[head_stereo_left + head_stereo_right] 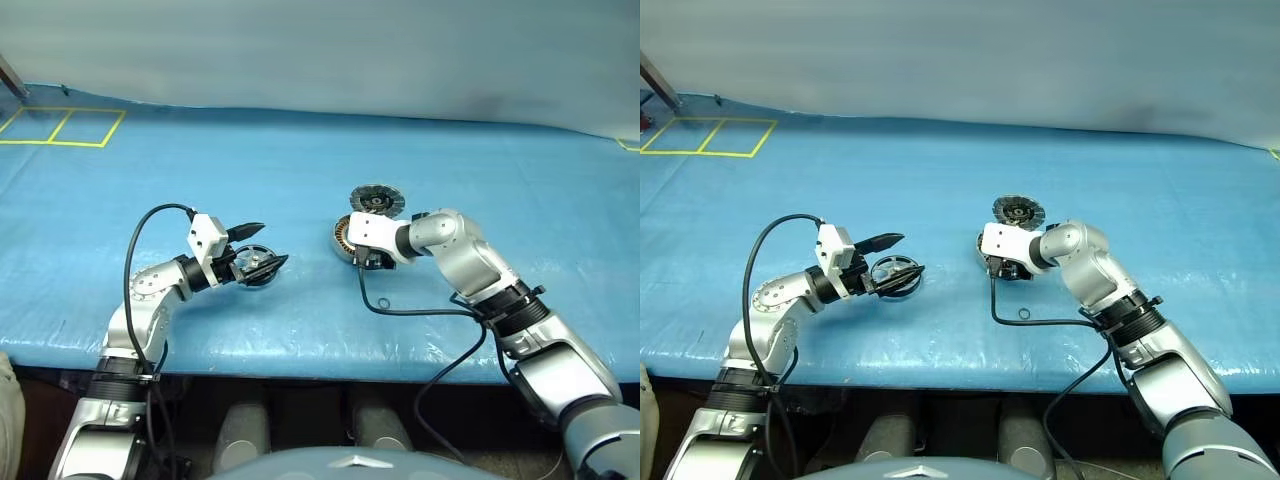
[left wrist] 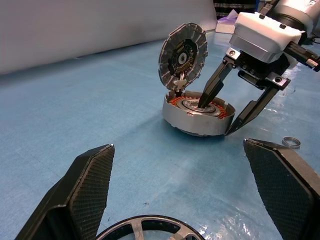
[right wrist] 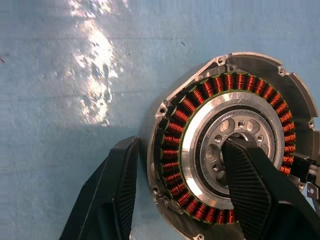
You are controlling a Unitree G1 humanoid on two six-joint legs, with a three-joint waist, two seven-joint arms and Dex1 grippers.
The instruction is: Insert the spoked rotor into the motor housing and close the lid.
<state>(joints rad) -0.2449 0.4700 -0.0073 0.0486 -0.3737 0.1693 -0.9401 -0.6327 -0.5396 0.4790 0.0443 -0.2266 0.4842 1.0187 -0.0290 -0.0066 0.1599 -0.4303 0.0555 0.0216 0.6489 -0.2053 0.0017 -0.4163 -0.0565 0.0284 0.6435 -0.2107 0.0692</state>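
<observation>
The silver motor housing sits open with its copper windings exposed, the finned dark lid standing upright at its far edge, while the spoked rotor lies flat well apart.

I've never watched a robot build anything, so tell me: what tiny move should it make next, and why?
Probably keep the right gripper closed on the motor housing wall: one finger is inside near the hub, the other outside, already pinching. That would steady it. The lid stands open, and the spoked rotor lies by the open left gripper.
</observation>
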